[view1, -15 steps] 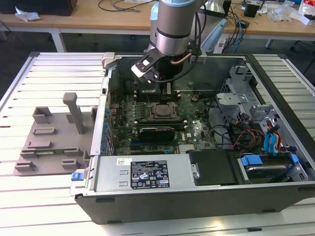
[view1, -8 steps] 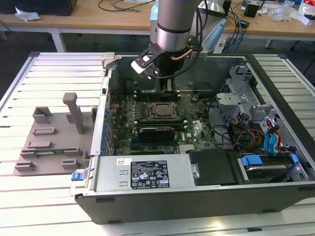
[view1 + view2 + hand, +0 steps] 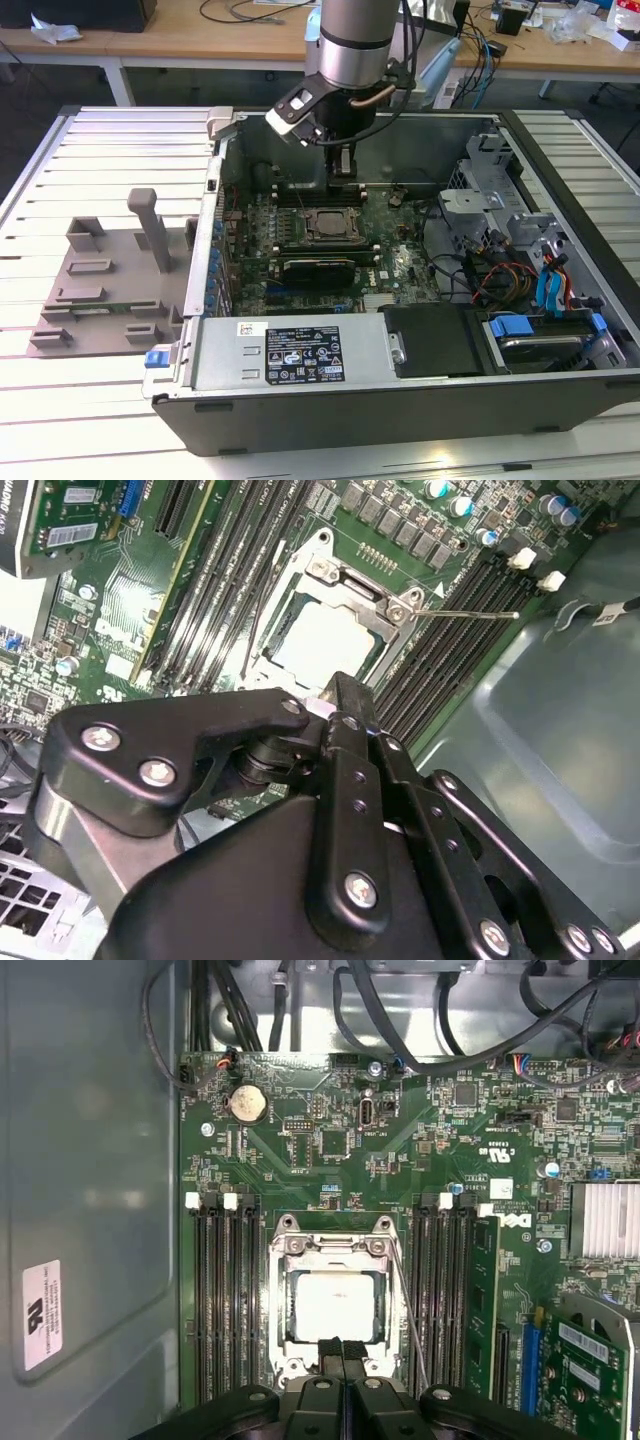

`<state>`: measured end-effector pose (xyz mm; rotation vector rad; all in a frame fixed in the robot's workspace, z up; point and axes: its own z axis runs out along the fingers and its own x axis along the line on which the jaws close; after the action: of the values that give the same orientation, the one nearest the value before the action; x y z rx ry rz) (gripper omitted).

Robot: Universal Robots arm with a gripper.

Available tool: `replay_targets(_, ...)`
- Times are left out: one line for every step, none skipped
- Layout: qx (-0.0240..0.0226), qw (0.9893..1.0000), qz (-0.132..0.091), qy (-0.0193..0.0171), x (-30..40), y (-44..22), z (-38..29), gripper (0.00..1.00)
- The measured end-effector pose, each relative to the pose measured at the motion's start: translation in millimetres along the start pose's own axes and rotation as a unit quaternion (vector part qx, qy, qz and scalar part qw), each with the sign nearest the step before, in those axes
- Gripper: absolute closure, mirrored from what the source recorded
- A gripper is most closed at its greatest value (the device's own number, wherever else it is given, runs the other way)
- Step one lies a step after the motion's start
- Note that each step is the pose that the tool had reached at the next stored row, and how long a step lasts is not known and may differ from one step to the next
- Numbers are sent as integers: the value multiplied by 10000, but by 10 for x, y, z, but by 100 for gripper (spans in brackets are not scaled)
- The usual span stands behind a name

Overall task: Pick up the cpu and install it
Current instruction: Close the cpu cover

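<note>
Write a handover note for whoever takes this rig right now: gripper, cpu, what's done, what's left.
Gripper: fingers shut with nothing between them, poised over the edge of the socket frame inside the open computer case. Whether it touches anything cannot be told.
Cpu: lies flat in the socket on the motherboard, its silver top showing in both wrist views.
Done: cpu picked up and set in the socket.
Left: cannot confirm it is fully seated. The thin wire lever sticks out beside the socket in the second wrist view, and whether it is latched is unclear.
</note>
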<state>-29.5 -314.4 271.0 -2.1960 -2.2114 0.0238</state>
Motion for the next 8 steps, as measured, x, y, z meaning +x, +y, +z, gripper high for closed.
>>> replay_targets(-1, 10000, 0, 1, 0, 0, -2, 89)
replay_targets(0, 10000, 0, 0, 0, 0, -4, 89)
replay_targets(0, 10000, 0, 0, 0, 0, -4, 89)
replay_targets(0, 10000, 0, 0, 0, 0, -4, 89)
replay_targets(0, 10000, 0, 0, 0, 0, -5, 89)
replay_targets(0, 10000, 0, 0, 0, 0, -5, 89)
replay_targets(0, 10000, 0, 0, 0, 0, -5, 89)
replay_targets(0, 10000, 0, 0, 0, 0, -6, 89)
